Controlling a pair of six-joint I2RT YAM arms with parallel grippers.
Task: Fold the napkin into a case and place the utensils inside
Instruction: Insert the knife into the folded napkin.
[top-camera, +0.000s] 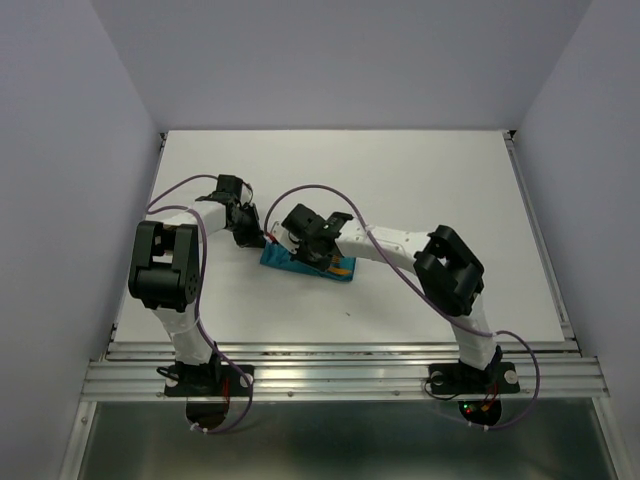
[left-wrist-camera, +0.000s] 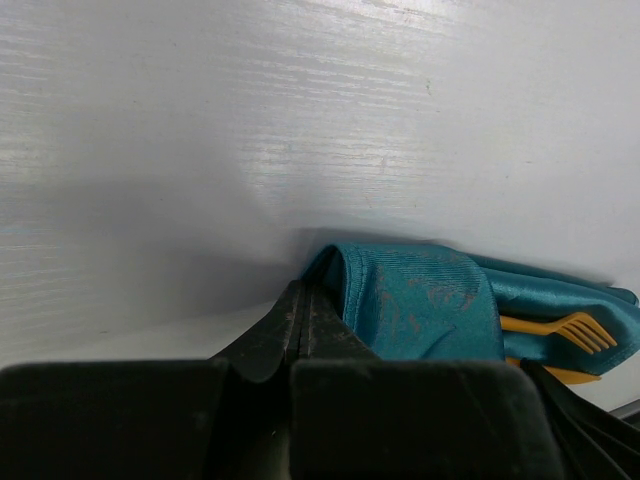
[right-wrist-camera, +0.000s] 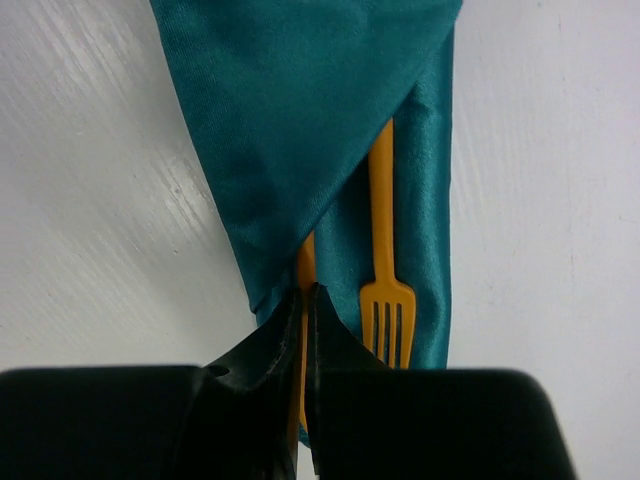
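**Right wrist view: second utensil going into the napkin case**

Right wrist view is showing the teal case (right-wrist-camera: 300, 120) lying flat on the white desk (right-wrist-camera: 100, 200), with its diagonal flap crossing over the pocket. The fork (right-wrist-camera: 385, 250) is lying in the pocket, its handle tucked under the flap and its tines sticking out toward the camera. Just beside it, the second utensil (right-wrist-camera: 304, 265) is running from under the flap edge back between the right jaws. These are pressing fully together and appear to be pinching its thin orange shaft. Holding it by the outer end is probably what is letting the arm feed the rest in alongside the fork.

At the case's other end, the left jaws are also sitting fully closed. Their tips are resting low on the desk, right against the rolled fold of cloth. Whether any cloth is caught between them I cannot tell. They are most likely bracing that end, so the light pouch is not skidding or bunching while the piece is being pushed in.

From above, the case is lying near the middle of the desk, between the two arms.
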